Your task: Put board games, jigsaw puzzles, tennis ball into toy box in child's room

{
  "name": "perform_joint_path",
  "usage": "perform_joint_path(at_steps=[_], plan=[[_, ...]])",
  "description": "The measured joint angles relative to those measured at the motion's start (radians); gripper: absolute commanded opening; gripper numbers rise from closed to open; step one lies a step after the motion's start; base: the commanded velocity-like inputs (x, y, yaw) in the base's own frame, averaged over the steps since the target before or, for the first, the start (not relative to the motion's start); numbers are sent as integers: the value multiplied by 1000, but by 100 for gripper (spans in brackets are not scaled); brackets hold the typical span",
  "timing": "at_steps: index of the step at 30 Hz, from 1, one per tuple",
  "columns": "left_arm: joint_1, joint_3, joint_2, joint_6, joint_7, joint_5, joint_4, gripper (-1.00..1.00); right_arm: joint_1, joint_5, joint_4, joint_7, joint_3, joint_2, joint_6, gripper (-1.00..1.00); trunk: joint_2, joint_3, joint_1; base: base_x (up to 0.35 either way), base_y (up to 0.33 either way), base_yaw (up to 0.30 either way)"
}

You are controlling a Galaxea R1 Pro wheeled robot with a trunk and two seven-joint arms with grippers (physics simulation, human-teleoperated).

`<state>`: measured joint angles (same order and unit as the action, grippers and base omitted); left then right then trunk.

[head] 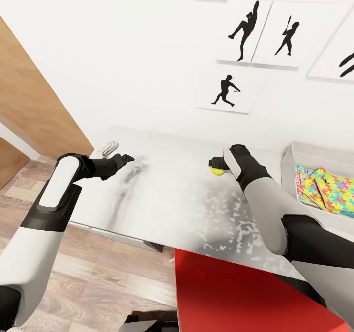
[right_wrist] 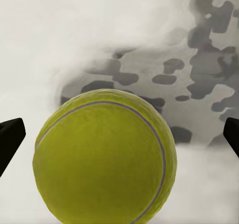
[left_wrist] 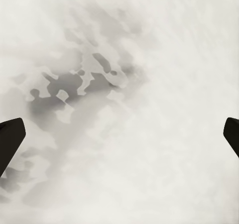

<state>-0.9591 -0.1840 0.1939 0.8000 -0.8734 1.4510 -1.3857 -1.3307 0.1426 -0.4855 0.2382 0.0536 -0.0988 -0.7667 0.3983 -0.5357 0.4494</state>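
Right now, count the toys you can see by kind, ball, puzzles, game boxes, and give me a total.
Tennis ball: 1, on the table between the open fingers of the right gripper.
Jigsaw puzzles: 2 sheets showing, overlapping in the toy box.
Board games: 1 box edge visible under the puzzles; any others are hidden.
Total: 4 toys visible.

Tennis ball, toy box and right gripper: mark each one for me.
tennis ball (right_wrist: 104,157): right wrist view, middle of its yellow-green surface.
toy box (head: 314,153): head view, its light-grey back wall.
right gripper (right_wrist: 119,137): right wrist view, midway between the two dark fingertips, which stand wide apart either side of the ball.
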Motion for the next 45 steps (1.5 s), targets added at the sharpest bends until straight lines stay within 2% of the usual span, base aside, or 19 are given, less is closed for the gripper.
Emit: perform_joint_path(at_steps=[26,27,45], plan=[[0,0,0,0,0,1,-3,100,2,0,0,0,0,-1,-1,100,0,0,0,0,0,0],[0,0,-1,0,0,1,-3,100,2,0,0,0,0,-1,-1,-100,0,0,0,0,0,0],[0,0,0,0,0,0,-3,100,0,-4,0,-3,3,0,-8,-100,0,0,0,0,0,0]])
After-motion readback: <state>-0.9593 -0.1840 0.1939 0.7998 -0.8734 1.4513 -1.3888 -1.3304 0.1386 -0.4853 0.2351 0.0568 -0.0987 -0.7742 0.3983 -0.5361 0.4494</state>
